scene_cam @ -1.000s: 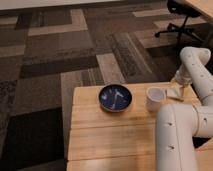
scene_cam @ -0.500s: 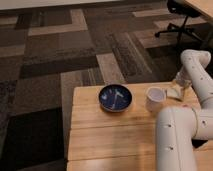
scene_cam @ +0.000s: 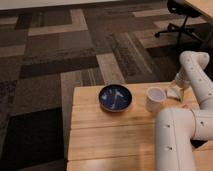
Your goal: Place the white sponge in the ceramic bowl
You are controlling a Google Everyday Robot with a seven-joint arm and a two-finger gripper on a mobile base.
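Camera view | gripper [scene_cam: 177,87] at white sponge [scene_cam: 172,93] beside cup [scene_cam: 155,99] | barely moved

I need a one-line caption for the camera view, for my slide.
Gripper at small off-white sponge, beside white cylindrical cup; glossy dark blue ceramic bowl sits on wooden table.

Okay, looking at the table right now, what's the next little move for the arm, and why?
Probably take hold of the white sponge where it lies. The gripper is right at it, near the table's far right, just beyond the white cup. The ceramic bowl, left of the cup, has no sponge in it yet.
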